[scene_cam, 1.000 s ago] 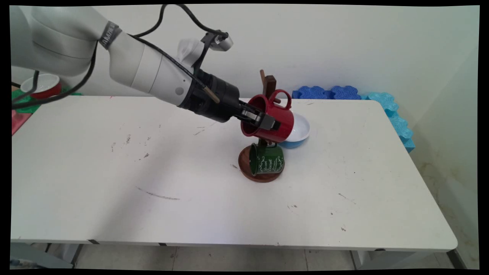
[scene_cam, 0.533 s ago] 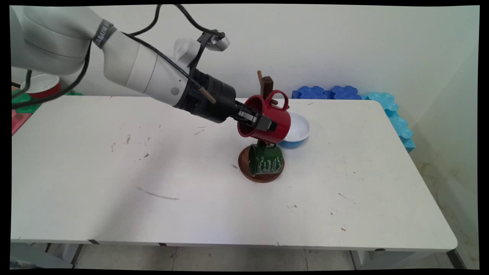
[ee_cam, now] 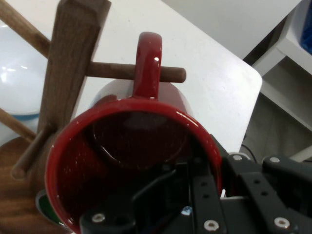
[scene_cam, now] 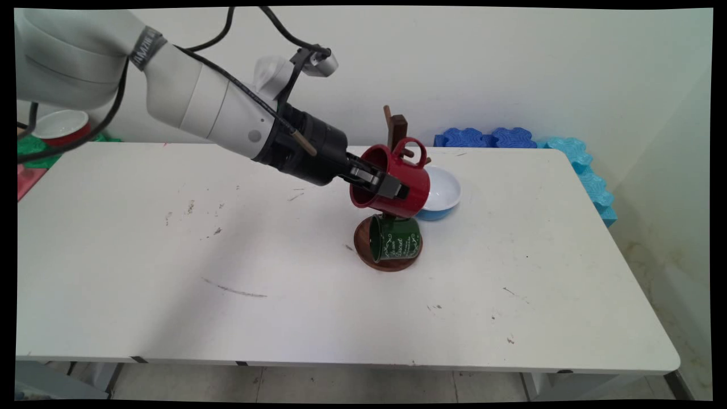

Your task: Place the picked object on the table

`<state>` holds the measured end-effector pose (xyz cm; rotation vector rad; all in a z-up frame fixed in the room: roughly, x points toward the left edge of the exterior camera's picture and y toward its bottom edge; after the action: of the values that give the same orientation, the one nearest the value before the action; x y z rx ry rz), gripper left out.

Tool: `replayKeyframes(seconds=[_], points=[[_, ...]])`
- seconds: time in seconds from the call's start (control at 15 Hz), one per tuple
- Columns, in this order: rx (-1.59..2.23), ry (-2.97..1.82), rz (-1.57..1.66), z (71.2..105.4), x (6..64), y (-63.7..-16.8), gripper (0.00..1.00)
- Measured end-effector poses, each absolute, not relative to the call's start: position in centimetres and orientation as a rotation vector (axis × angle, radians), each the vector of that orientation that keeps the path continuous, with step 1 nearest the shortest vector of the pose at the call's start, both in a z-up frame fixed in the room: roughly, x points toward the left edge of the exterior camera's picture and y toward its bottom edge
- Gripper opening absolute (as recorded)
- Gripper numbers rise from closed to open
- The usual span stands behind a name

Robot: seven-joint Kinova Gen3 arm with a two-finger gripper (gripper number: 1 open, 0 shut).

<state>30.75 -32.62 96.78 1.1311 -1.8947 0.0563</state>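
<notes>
Jaws (scene_cam: 385,186): clenched on the red mug's (scene_cam: 397,182) rim
Mug: tilted on its side, handle hooked over a rack (scene_cam: 396,126) peg
Change: mug has edged left along the peg
Below: green mug (scene_cam: 395,238); bowl (scene_cam: 446,193) behind, on the desk (scene_cam: 284,295)

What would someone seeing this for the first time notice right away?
The red mug held tilted in the gripper at mid-table, one of the fingers on its outer wall, its handle looped over a peg of the wooden mug tree. Below it a green mug hangs over the tree's round base, and a blue-and-white bowl sits just behind.
</notes>
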Motion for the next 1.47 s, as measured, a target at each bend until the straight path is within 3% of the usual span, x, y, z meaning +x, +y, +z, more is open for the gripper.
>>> replayKeyframes(seconds=[1.47], points=[[1.039,-1.956,-0.029,98.1,31.3,-28.8,0.0]])
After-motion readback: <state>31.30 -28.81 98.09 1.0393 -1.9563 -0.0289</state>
